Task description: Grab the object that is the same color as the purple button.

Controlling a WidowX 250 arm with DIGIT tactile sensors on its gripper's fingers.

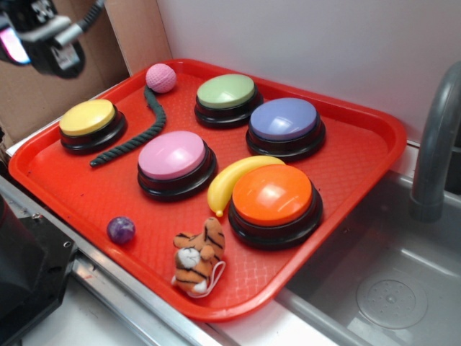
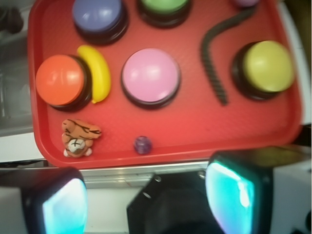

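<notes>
One tiny shiny purple ball (image 1: pixel 121 230) sits on my red bumpy tray (image 1: pixel 346 137). My gripper (image 2: pixel 146 200) fingers are spread wide, holding nothing.

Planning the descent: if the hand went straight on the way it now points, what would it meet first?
Probably the ball or the tray. In the wrist view the open hand points down at the near edge of the red tray, about at the small purple ball. Depth is unclear.
</notes>
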